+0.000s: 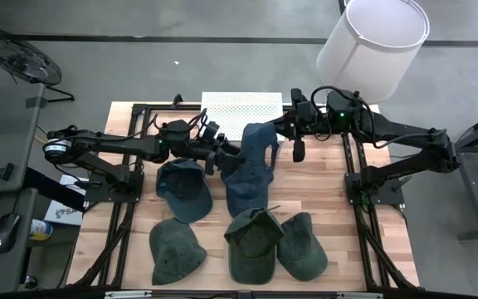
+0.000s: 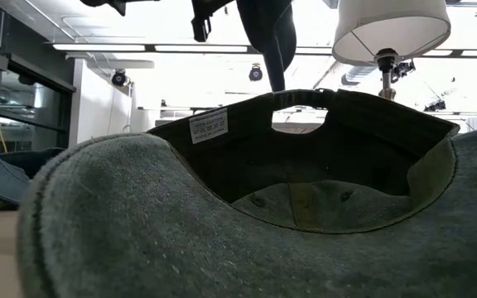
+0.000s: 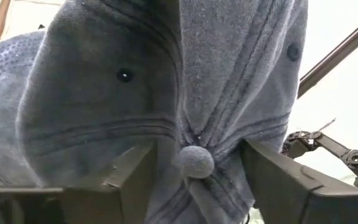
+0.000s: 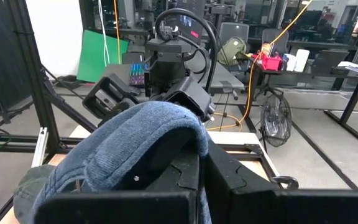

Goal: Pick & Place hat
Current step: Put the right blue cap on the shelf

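A blue cap (image 1: 258, 143) hangs in the air between my two grippers, above the middle of the table. It shows as a dark hanging shape in the low view (image 2: 270, 41). My left gripper (image 1: 222, 156) comes from the table's left and is closing on its crown (image 3: 166, 93). My right gripper (image 1: 279, 133) comes from the right and is shut on the cap (image 4: 142, 137), which drapes over its fingers. My left gripper has the bunched crown cloth around the top button (image 3: 194, 160) between its two fingers (image 3: 135, 177), coming level from the table's left. The cap is lifted clear of the table. My right gripper pinches an edge of the cap (image 4: 194, 140) between its shut fingers, coming from the table's right. The draped cloth hides the place of contact.
On the table lie a dark blue cap (image 1: 184, 189), a blue cap (image 1: 247, 198) under the held one, and three green caps (image 1: 176, 251) (image 1: 253, 242) (image 1: 303, 246); one fills the low view (image 2: 305, 190). A white perforated board (image 1: 241, 106) and a lamp (image 1: 373, 37) stand at the far side.
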Controlling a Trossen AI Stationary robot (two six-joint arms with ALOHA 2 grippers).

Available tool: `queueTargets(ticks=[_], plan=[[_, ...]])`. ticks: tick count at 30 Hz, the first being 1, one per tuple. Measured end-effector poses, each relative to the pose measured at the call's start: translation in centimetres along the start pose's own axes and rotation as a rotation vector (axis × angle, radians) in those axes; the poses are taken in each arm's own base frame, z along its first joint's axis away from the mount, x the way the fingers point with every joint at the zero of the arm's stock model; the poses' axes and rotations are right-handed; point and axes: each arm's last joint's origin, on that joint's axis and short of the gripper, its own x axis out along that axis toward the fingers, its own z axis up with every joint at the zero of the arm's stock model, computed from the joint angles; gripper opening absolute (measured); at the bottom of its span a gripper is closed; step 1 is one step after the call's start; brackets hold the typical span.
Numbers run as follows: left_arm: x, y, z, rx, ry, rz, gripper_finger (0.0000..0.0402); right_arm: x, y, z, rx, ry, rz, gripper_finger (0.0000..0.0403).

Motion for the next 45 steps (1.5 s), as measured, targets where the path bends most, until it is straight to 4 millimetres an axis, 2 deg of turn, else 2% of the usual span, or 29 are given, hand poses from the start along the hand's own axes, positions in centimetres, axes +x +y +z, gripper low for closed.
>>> queueTargets(ticks=[11,14,28,33,38,45], plan=[[0.0,0.1,0.1,0.028,-0.005,0.007,0.0065,0.0,0.0,-0.2,0.013,0.019,0.001,0.0000],[0.0,0.1,0.1,0.034,-0.006,0.007,0.0036,0.0,0.0,-0.3,0.016,0.029,0.002,0.0000],[0.0,0.1,0.1,0.084,-0.019,0.022,0.0036,-0.1,0.0,-0.5,0.077,0.056,-0.027,0.0009],[-0.1,0.1,0.1,0.114,-0.019,0.021,0.0036,-1.2,-0.1,-0.6,0.079,0.103,-0.122,0.0023],[-0.1,-0.3,0.5,0.142,-0.021,0.023,0.0035,-2.8,0.1,0.0,0.076,0.090,-0.143,0.0023],[0.5,-2.6,3.4,0.214,0.015,0.080,0.0035,-5.4,0.3,1.1,0.039,0.041,-0.211,0.0040]])
